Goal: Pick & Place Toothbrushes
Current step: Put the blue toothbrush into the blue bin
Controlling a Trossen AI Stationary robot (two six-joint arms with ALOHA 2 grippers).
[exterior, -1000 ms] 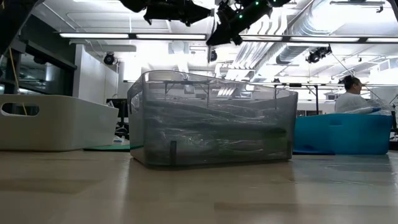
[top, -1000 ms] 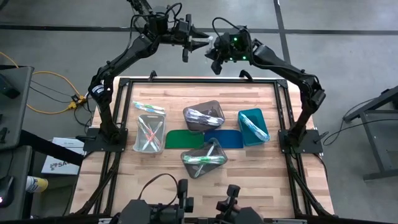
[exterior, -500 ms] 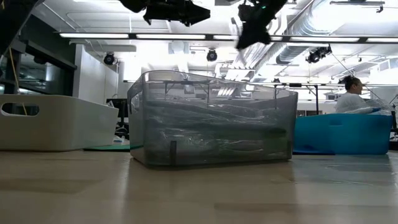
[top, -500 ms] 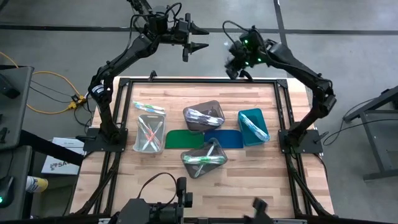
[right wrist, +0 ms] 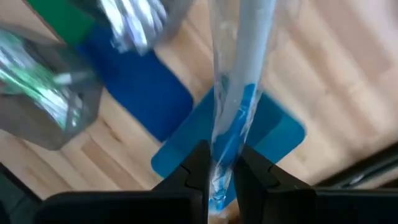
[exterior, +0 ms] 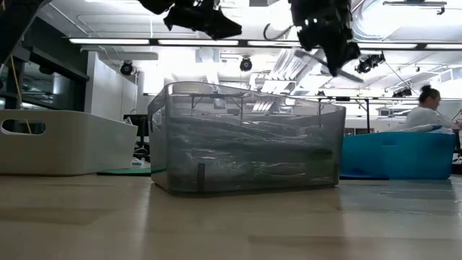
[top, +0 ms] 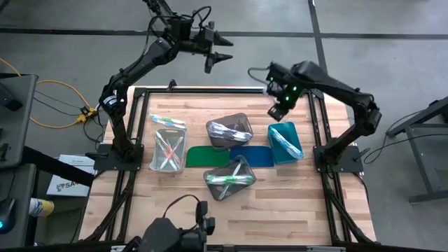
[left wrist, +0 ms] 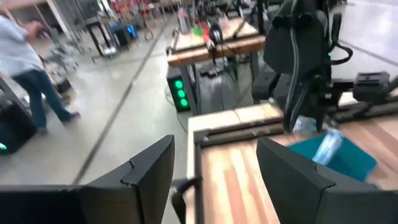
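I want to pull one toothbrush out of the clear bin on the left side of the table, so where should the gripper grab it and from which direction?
Judging from the high view, grip a toothbrush mid-handle, coming straight down. The toothbrushes lie flat, crossing each other inside the open-topped clear bin, so its walls block a sideways approach. Close across the handle's narrow width, on a stretch clear of the crossing.

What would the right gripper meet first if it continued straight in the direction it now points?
Probably the teal bin. The right gripper, shut on a wrapped blue toothbrush, points down at that bin, which lies right behind the brush in the wrist view. How far apart they are is unclear.
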